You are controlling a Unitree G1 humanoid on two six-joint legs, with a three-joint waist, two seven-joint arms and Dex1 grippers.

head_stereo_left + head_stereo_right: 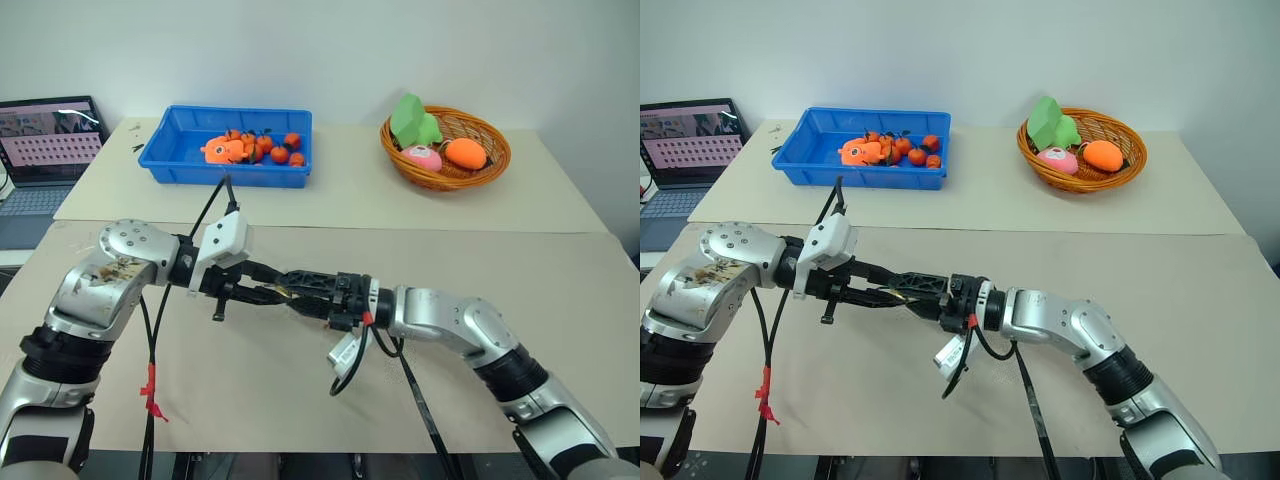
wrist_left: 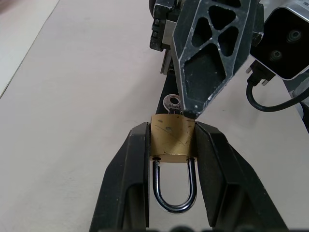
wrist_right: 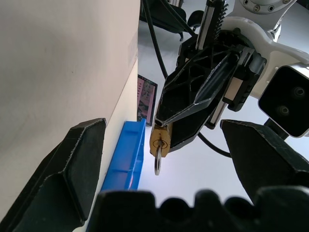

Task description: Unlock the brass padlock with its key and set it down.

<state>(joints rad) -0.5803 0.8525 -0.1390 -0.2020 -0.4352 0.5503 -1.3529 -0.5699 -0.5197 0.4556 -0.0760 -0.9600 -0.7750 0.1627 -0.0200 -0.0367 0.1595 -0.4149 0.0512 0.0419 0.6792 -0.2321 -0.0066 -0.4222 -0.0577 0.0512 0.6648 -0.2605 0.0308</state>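
Brass padlock sits clamped between my left hand fingers above the desk centre, shackle closed, key inserted in its base. I note my right hand spread wide, fingers flanking the key, gripping nothing.

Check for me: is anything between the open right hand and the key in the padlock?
Nothing visible. The key sticks out of the brass padlock held in the left hand, facing the gap of the right hand.

Silver arms, black latticed jaws
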